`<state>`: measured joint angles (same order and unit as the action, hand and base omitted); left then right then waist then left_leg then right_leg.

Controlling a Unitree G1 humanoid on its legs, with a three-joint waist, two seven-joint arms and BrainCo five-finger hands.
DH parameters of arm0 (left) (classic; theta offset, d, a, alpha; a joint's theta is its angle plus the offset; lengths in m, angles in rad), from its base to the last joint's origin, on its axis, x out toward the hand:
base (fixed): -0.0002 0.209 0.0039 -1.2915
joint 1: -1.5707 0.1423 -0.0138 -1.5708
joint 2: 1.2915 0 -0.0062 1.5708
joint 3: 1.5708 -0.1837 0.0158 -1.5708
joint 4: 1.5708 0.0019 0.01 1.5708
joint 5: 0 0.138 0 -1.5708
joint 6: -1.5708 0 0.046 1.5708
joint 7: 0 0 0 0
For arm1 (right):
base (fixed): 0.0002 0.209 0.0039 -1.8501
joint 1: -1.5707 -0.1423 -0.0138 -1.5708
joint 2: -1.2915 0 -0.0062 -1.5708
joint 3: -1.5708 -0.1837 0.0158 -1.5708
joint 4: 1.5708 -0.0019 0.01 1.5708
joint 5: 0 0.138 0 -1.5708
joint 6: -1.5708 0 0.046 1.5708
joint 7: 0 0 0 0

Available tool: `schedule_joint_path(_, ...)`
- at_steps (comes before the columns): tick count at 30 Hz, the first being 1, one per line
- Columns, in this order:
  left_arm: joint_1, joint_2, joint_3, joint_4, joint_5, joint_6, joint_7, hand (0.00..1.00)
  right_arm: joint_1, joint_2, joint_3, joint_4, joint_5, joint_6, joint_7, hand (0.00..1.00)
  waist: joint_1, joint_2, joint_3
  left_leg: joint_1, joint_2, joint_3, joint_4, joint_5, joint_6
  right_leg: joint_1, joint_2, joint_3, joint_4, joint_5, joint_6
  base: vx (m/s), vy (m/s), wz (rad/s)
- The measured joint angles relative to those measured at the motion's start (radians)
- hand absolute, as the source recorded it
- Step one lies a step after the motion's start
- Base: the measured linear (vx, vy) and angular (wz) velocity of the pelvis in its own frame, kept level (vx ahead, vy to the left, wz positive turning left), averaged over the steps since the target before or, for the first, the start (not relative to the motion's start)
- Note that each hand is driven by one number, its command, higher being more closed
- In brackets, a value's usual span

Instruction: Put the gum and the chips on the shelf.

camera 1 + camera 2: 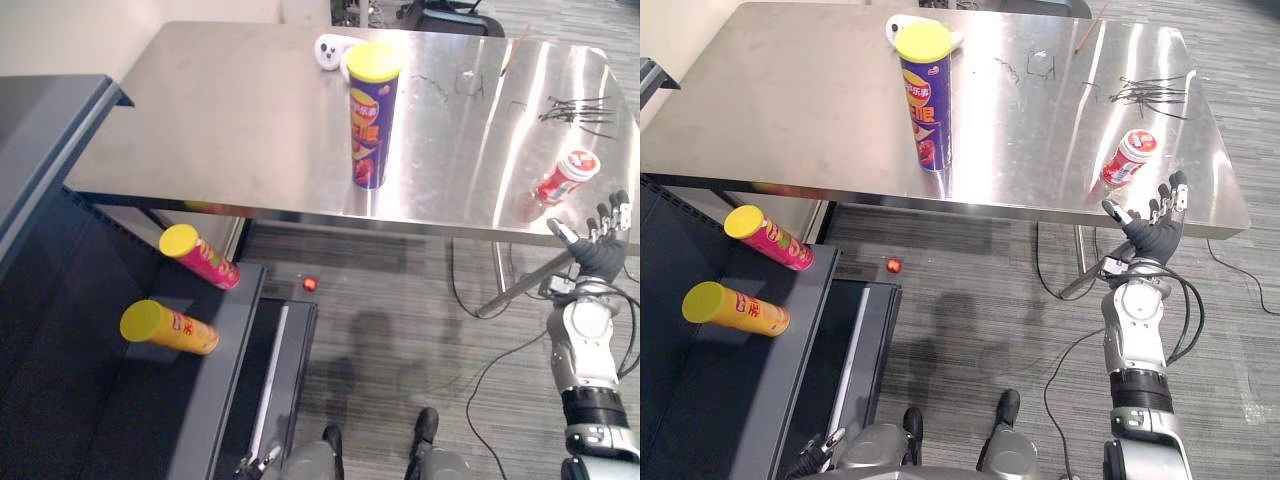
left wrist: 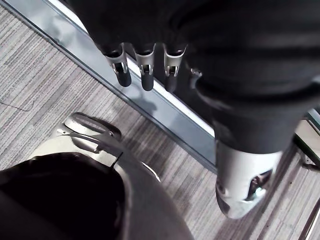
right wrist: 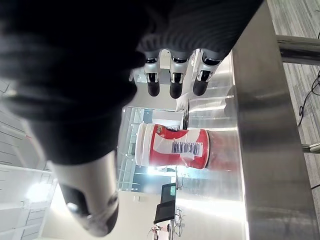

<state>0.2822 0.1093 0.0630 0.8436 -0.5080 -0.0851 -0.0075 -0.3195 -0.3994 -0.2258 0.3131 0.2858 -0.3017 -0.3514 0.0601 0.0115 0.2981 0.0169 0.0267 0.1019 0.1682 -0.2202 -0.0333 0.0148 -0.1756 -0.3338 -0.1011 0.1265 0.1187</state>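
Steel table (image 1: 790, 110): gum bottle (image 1: 1127, 158) near the edge; right hand (image 1: 1152, 235) at its 5 o'clock, fingers spread, empty (likely pre-grasp). Left hand (image 2: 145, 70) relaxed, idle.

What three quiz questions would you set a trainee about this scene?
1. True or false: the purple chips can lies on its side on the steel table.
2. Pick one. The right hand is: A) shut on the gum bottle; B) open, close to the gum bottle, not holding it; C) carrying the chips can.
3. Fill the gap: ___ cans already stand on the dark shelf.

Key
1. False: it stands upright.
2. B.
3. Two: a pink can and a yellow can.
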Motion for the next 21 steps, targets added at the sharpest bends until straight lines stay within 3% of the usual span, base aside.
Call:
schedule_joint_path(8, 0.002, -0.002, -0.009, -0.017, 0.0, -0.001, 0.0, 0.0, -0.081, -0.039, 0.0, 0.061, 0.025, -0.001, -0.039, 0.0, 0.002, 0.008, 0.028, -0.015, -0.001, -0.006, 0.014, 0.0, 0.0, -0.007, -0.001, -0.006, 0.002, 0.0, 0.0, -0.04, -0.02, 0.02)
schedule_joint_path(21, 0.002, -0.007, -0.049, -0.025, -0.031, -0.002, 0.0, 0.0, -0.21, -0.097, -0.005, 0.099, 0.07, -0.001, -0.089, 0.0, -0.003, 0.042, 0.095, -0.04, -0.002, -0.01, 0.028, 0.002, 0.002, -0.03, -0.006, -0.008, 0.017, 0.001, -0.001, -0.01, -0.005, 0.0)
